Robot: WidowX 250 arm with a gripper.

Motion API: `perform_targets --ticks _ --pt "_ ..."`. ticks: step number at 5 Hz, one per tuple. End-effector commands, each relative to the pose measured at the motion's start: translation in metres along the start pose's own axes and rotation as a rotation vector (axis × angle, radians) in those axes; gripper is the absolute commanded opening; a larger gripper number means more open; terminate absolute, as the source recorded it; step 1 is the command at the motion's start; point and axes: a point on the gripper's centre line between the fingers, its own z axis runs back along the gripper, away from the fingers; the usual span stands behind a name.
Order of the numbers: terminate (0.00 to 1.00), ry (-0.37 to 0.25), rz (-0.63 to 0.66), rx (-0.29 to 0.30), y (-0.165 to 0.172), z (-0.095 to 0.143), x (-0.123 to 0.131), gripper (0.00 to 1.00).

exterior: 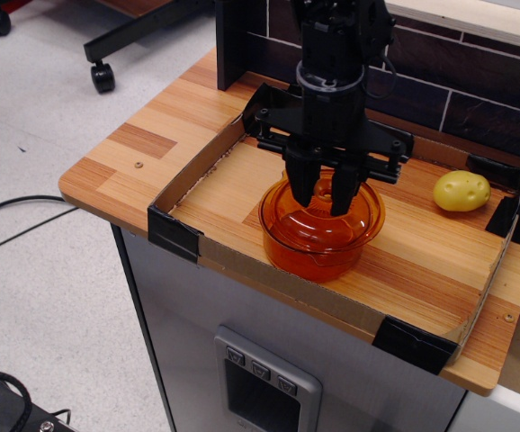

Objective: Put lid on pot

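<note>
The translucent orange pot (309, 254) stands on the wooden board near its front edge. The orange lid (323, 220) sits across the pot's rim, roughly centred on it. My black gripper (321, 191) comes straight down from above; its two fingers stand on either side of the lid's small central knob (325, 189). The fingers look closed on the knob, though the contact is partly hidden by the fingers themselves.
A yellow potato (461, 191) lies at the back right of the board. A low cardboard rim (197, 166) with black corner clips (172, 232) surrounds the board. A dark tiled wall (476, 85) stands behind. The counter drops off at the front and left.
</note>
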Motion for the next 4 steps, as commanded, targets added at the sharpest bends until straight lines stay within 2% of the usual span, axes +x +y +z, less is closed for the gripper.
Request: perform_targets --ticks 1,2,4 --pt "0.00 -0.023 -0.027 -0.007 0.013 0.009 -0.006 0.00" --pt "0.00 0.005 -0.031 0.005 0.014 0.012 -0.004 1.00" --pt "0.00 -0.011 0.043 -0.056 0.000 0.039 0.018 1.00"
